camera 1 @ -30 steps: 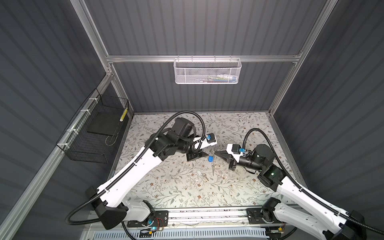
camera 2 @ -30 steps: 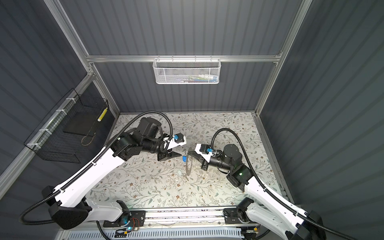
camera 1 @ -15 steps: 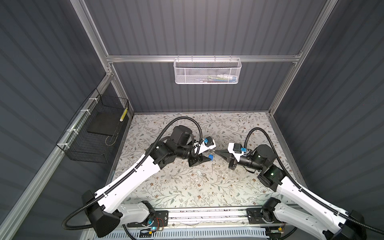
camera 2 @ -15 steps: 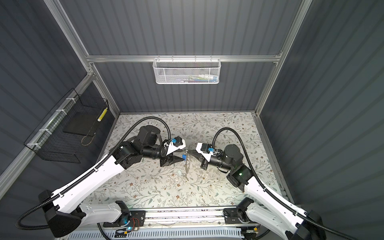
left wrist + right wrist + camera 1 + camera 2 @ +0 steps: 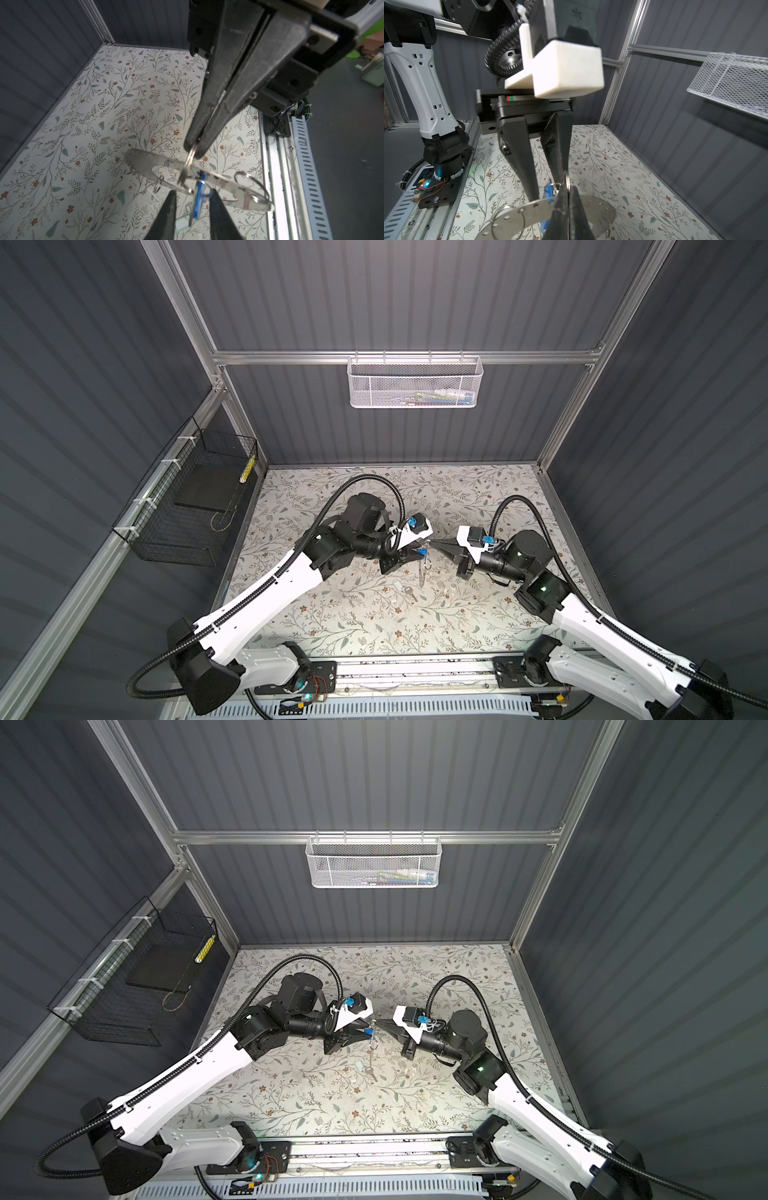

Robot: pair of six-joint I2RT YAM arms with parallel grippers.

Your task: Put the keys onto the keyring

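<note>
Where both top views look down on the floral counter, the left tool and the right tool meet almost tip to tip above its middle; the keyring hangs edge-on beneath them, clear of the counter; the whitish-headed key lies flat on the counter near the keyring's lower edge, apart from both tools. Left wrist view: right tool clamped fully shut on a small wire ring threaded through the keyring, so the keyring is carried tilted in the air; its grey band shows small holes along the rim; blue-headed key hangs edge-on close under the band; left tool partly open, one finger on each side of the blue head, a gap plain on one side; whether the other pad touches the key cannot be told. Right wrist view: keyring at the right tool's closed tips; blue-headed key between the left tool's spread fingers.
</note>
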